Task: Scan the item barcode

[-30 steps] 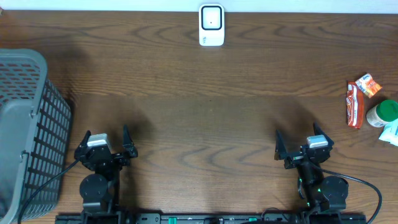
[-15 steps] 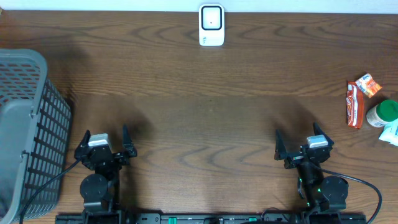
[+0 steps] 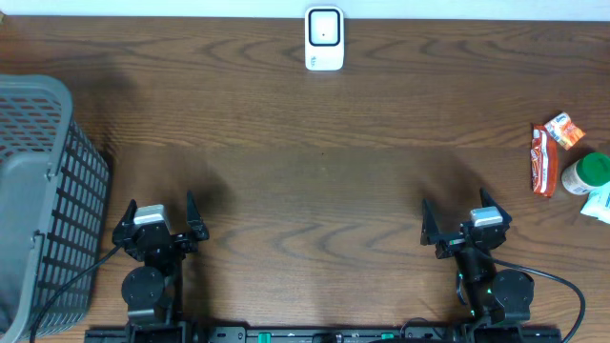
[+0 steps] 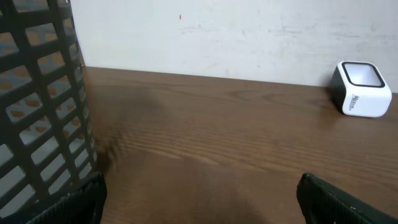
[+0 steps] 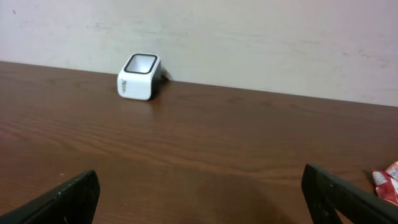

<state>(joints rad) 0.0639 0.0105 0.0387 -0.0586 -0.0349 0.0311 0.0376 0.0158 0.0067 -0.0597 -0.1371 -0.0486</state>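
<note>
Grippers idling at near table edge: left gripper (image 3: 160, 213) and right gripper (image 3: 457, 215) both gaping wide, gripping nothing. Barcode scanner (image 3: 324, 39) standing at far edge, window pointing upward, so I'm judging item goes over it code-down. Items lying far right: red snack packet (image 3: 542, 162), orange packet (image 3: 564, 130), green-capped bottle (image 3: 587, 174). I'm reckoning that's right arm's side. Grey basket (image 3: 38, 191) sitting left, likely for scanned goods.
</note>
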